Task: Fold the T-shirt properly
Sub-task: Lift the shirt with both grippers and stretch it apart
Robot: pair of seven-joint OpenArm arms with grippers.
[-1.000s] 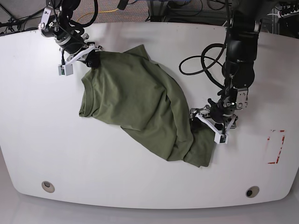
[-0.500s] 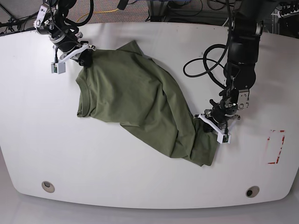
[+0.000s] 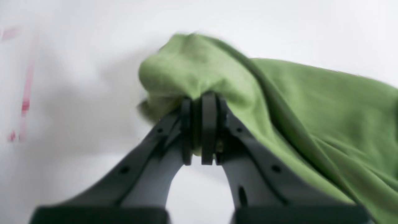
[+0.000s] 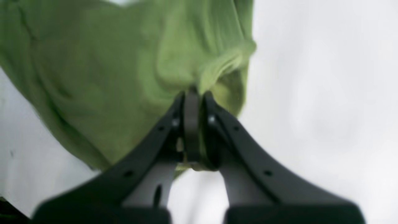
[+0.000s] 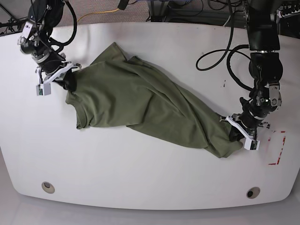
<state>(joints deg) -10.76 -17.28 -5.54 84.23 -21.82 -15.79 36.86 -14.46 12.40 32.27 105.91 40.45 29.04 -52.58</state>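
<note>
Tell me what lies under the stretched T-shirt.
Only the white table shows around the T-shirt; whatever lies beneath the cloth is covered. The left gripper and right gripper pinch opposite ends, their tips partly buried in fabric.

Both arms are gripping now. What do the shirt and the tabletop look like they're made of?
The T-shirt looks like thin, soft knit fabric, probably cotton, matte olive green: it bunches where each gripper pinches it and shows long wrinkles between them. The table looks like a hard, smooth white board, perhaps laminate or painted wood, with a slight sheen; the views cannot settle which.
</note>
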